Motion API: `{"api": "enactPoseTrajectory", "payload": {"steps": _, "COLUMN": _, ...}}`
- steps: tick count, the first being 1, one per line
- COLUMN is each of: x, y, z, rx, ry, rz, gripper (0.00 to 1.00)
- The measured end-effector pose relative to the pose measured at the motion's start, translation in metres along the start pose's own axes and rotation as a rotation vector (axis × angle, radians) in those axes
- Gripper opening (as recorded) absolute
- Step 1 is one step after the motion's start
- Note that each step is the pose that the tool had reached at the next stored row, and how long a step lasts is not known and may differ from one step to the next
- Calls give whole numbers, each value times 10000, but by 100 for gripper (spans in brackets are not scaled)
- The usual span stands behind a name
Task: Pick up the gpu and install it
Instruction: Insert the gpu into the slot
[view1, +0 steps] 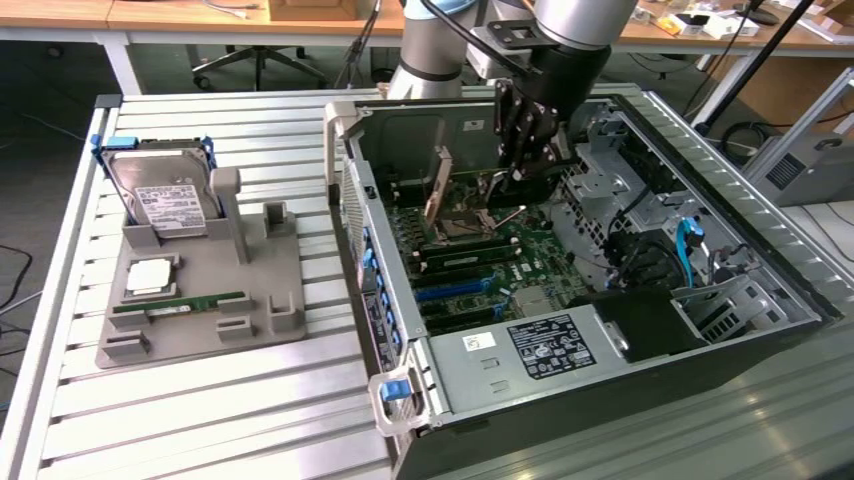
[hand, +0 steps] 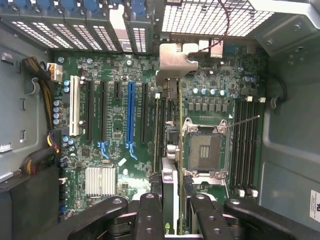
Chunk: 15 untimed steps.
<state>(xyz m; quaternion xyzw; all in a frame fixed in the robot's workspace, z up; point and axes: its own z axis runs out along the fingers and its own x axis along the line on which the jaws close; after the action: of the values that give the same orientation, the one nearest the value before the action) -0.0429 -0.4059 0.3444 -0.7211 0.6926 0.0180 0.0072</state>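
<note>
so the arm is reaching down into the open pc case (view1: 747, 300), which lies on its side on the slatted metal desk (view1: 200, 400). the gripper (view1: 523, 170) is pinching the gpu (view1: 438, 185), its fingers (hand: 150, 215) closed on the top edge of the card with the thin board sandwiched between them. the card stands upright on its edge over the motherboard (view1: 534, 260), just beside the empty cpu socket (hand: 204, 149), with its silvery end bracket (hand: 176, 62) up against the case's rear slot area. from the wrist camera the gpu runs edge-on right along one of the black expansion slots, next to the blue slot (hand: 130, 112), but i can't tell whether it's fully seated or just touching. over on the exterior view's left, well apart from the case, there's a grey holder tray (view1: 200, 310) with the hard drive in a blue frame (view1: 160, 195) propped up in it and a green ram stick (view1: 180, 303) lying flat in front.
</note>
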Motion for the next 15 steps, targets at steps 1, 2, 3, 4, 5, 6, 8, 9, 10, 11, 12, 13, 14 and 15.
{"api": "enactPoseTrajectory", "payload": {"steps": 1, "x": 0, "y": 0, "z": 1, "rx": 1, "ry": -1, "rz": 0, "gripper": 27}}
{"api": "enactPoseTrajectory", "payload": {"steps": 2, "x": 0, "y": 0, "z": 1, "rx": 1, "ry": -1, "rz": 0, "gripper": 27}}
{"api": "enactPoseTrajectory", "payload": {"steps": 3, "x": 0, "y": 0, "z": 1, "rx": 1, "ry": -1, "rz": 0, "gripper": 27}}
{"api": "enactPoseTrajectory", "payload": {"steps": 4, "x": 0, "y": 0, "z": 1, "rx": 1, "ry": -1, "rz": 0, "gripper": 27}}
{"api": "enactPoseTrajectory", "payload": {"steps": 5, "x": 0, "y": 0, "z": 1, "rx": 1, "ry": -1, "rz": 0, "gripper": 27}}
{"api": "enactPoseTrajectory", "payload": {"steps": 6, "x": 0, "y": 0, "z": 1, "rx": 1, "ry": -1, "rz": 1, "gripper": 27}}
{"api": "enactPoseTrajectory", "payload": {"steps": 8, "x": 2, "y": 0, "z": 2, "rx": 2, "ry": -3, "rz": 0, "gripper": 27}}
{"api": "enactPoseTrajectory", "payload": {"steps": 9, "x": 4, "y": 0, "z": 3, "rx": 2, "ry": -4, "rz": 0, "gripper": 27}}
{"api": "enactPoseTrajectory", "payload": {"steps": 10, "x": 7, "y": 0, "z": 3, "rx": 1, "ry": -2, "rz": 0, "gripper": 27}}
{"api": "enactPoseTrajectory", "payload": {"steps": 11, "x": 13, "y": 0, "z": 3, "rx": 0, "ry": -1, "rz": 0, "gripper": 27}}
{"api": "enactPoseTrajectory", "payload": {"steps": 12, "x": 23, "y": 1, "z": 4, "rx": 0, "ry": -1, "rz": 0, "gripper": 27}}
{"api": "enactPoseTrajectory", "payload": {"steps": 13, "x": 32, "y": 1, "z": 5, "rx": 1, "ry": -1, "rz": 0, "gripper": 27}}
{"api": "enactPoseTrajectory", "payload": {"steps": 14, "x": 38, "y": 1, "z": 5, "rx": 0, "ry": 0, "rz": 0, "gripper": 27}}
{"api": "enactPoseTrajectory", "payload": {"steps": 15, "x": 51, "y": 2, "z": 6, "rx": 1, "ry": -2, "rz": 1, "gripper": 27}}
